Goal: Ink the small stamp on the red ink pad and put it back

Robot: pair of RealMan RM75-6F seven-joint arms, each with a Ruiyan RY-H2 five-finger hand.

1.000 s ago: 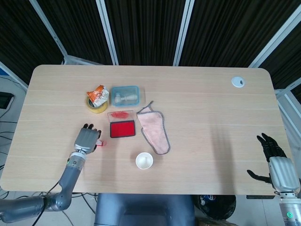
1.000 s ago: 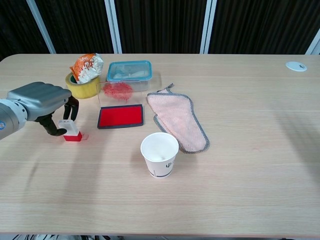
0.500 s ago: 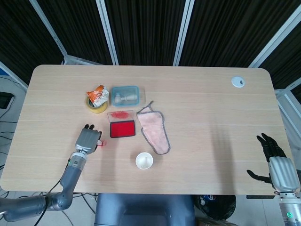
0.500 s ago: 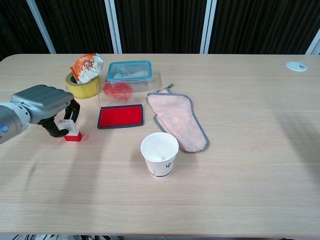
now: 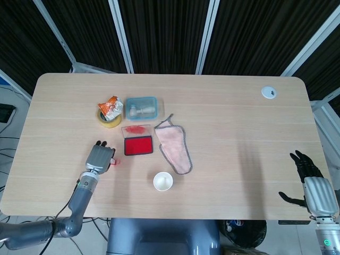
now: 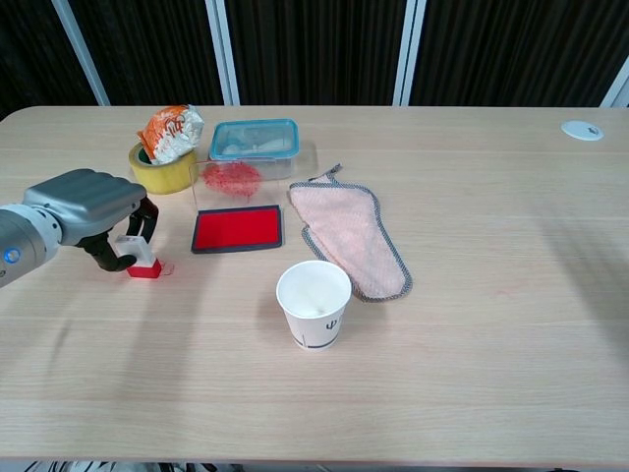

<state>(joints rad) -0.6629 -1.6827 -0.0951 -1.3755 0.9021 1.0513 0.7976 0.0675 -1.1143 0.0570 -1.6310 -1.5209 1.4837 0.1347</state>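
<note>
Fingers of the left hand [image 6: 86,203] curl down around the small stamp [image 6: 141,258], a white block with a red base that stands upright on the table [image 6: 472,374]; thumb and fingers wrap its upper part, so the hand grips it. The head view shows the same hand [image 5: 100,157] from above, with the stamp's red edge [image 5: 113,161] peeking out at its right side. A small clear piece lies on the wood just beside the stamp's base.

To the right of the stamp, near but apart, the red ink pad [image 6: 236,228] lies open and flat, its clear lid [image 6: 232,179], smeared with red, standing up behind it. Behind the lid sits a blue-rimmed plastic box [image 6: 255,140], and left of that a roll of yellow tape [image 6: 165,169] with an orange snack packet [image 6: 171,131] resting on top. A pink cloth [image 6: 352,240] with grey edging lies right of the pad, and a white paper cup [image 6: 314,303] stands upright in front of it.

The right hand [image 5: 311,180] shows only in the head view, at the table's far right near corner, off the edge, fingers spread and holding nothing.
</note>
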